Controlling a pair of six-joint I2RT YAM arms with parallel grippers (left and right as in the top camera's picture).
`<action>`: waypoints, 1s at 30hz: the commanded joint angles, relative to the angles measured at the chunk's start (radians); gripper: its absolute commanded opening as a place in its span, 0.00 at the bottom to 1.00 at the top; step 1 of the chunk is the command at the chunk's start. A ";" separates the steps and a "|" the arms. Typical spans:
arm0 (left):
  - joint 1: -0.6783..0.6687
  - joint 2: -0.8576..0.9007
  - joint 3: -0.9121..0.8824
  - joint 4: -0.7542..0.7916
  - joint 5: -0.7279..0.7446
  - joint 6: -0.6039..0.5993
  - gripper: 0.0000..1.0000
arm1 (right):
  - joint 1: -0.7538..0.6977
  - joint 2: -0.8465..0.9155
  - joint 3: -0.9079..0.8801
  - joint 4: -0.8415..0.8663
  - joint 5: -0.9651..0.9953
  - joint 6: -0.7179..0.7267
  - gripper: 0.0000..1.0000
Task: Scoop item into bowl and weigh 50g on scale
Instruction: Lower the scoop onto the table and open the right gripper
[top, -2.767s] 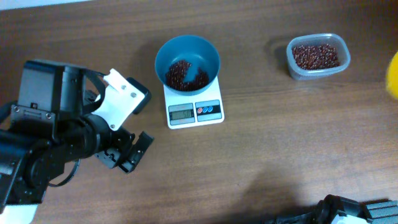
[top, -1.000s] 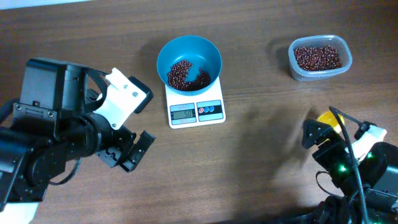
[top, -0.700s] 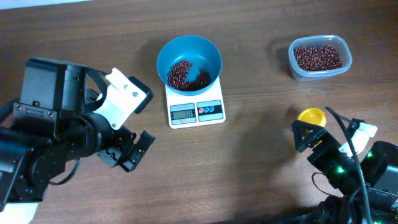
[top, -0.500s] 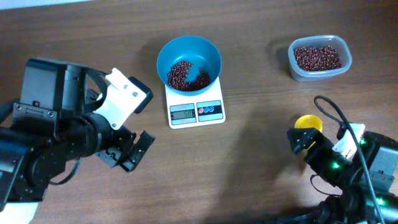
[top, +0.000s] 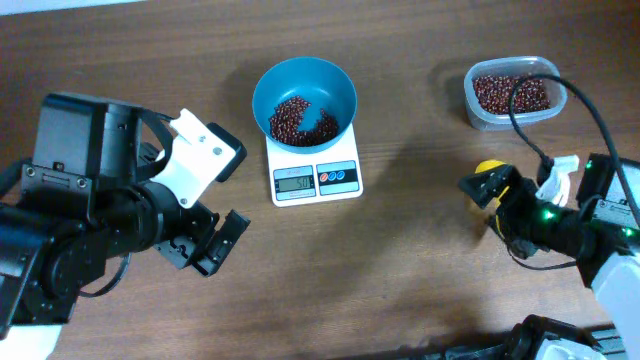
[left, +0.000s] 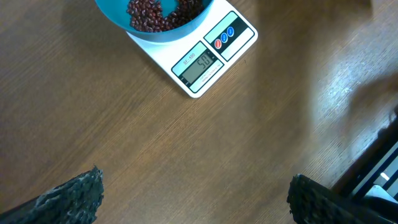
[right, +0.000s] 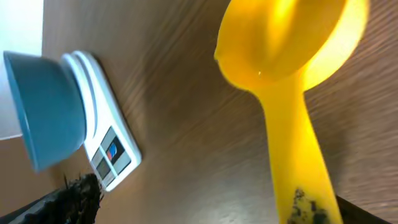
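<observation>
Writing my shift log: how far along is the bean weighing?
Done: beans lie in the teal bowl on the scale, whose display seems to read 50. In hand: the right gripper holds the yellow scoop, empty, away from the bowl. Left: apparently only putting the scoop down; the left gripper is open, holding nothing.

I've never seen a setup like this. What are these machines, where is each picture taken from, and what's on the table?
Two robot arms work at a wooden table. One picture looks straight down; the other two come from cameras on each arm's wrist. The left gripper is open and empty. A yellow scoop sticks out from the right gripper; the grip itself is out of frame. A teal bowl of red-brown beans sits on a white scale, seemingly reading 50. A clear tub holds more beans.
</observation>
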 joint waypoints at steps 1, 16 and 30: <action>0.002 -0.004 0.006 0.002 0.011 0.009 0.99 | -0.002 0.082 0.015 -0.053 -0.105 0.071 0.99; 0.002 -0.004 0.006 0.002 0.011 0.009 0.98 | 0.141 0.267 0.389 -0.348 0.304 -0.163 0.99; 0.002 -0.004 0.006 0.002 0.011 0.009 0.98 | 0.326 0.250 0.399 -0.236 0.142 -0.173 0.99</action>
